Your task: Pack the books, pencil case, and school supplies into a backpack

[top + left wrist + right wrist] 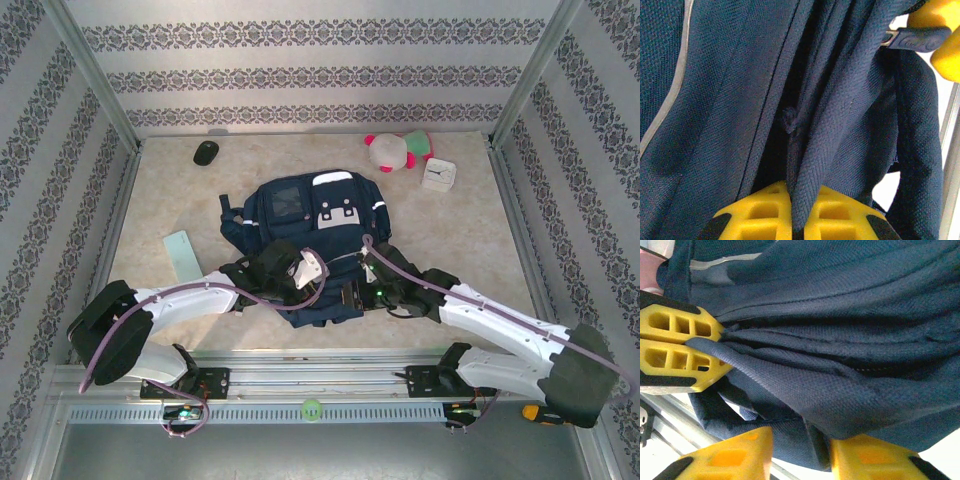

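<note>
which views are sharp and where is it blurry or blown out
top external: evenly lit and sharp, no glare on the backpack; left wrist: weave crisp, left fingers soft, right edge blown out white; right wrist: weave crisp, right fingers blurred, bottom-right corner overexposed

You get bright, even light with soft shadows on the table (pixel 470 240); your wrist views blow out white beyond the dark backpack (pixel 740 125) fabric.

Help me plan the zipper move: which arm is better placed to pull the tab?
Right, probably: the right tool stands open around the zipper tab, while the left tool is shut on a fold of the backpack, bracing it.
</note>
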{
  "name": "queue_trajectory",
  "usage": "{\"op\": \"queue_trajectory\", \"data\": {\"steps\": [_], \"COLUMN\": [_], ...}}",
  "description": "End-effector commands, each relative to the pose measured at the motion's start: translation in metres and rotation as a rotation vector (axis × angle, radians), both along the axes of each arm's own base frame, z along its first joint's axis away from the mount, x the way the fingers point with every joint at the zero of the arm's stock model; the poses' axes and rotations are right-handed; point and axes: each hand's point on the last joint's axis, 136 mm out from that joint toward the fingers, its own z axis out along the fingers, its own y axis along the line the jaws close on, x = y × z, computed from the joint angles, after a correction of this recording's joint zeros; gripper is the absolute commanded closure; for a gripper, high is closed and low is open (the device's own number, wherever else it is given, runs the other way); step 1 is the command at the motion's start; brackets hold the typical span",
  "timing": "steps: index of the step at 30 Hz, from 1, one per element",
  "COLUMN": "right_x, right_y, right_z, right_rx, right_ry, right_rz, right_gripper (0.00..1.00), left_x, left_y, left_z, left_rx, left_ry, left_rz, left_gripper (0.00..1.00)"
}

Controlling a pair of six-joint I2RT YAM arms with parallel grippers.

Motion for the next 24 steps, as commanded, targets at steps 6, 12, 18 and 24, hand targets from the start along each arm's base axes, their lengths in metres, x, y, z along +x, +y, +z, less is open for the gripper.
{"op": "queue_trajectory", "data": {"steps": [6,12,18,24], "right_x": [0.000,0.005,0.014,0.021], "right_y": [-0.005,0.002,0.009,-0.007], "right_z": [0.003,0.006,0.004,-0.001], "right_rx": [0.106,0.108,0.079,-0.029], "right_ry": [0.065,0.058,0.034,0.018], "right_rz": [-0.098,-0.064,-0.024,-0.026], "right_gripper": [0.57,0.71,0.72,1.00], "left_x": [0.005,0.006,0.005,0.003], "left_y": [-0.003,-0.007,-0.009,-0.002], "left_z": [0.017,0.019,0.023,0.021], "left_rx": [-0.046,-0.061,-0.066,-0.021], "left_ry": [-0.043,-0.046,-0.050,-0.061], "left_rz": [0.021,0.012,-0.008,-0.018], "left_gripper": [1.00,1.00,1.00,1.00]}}
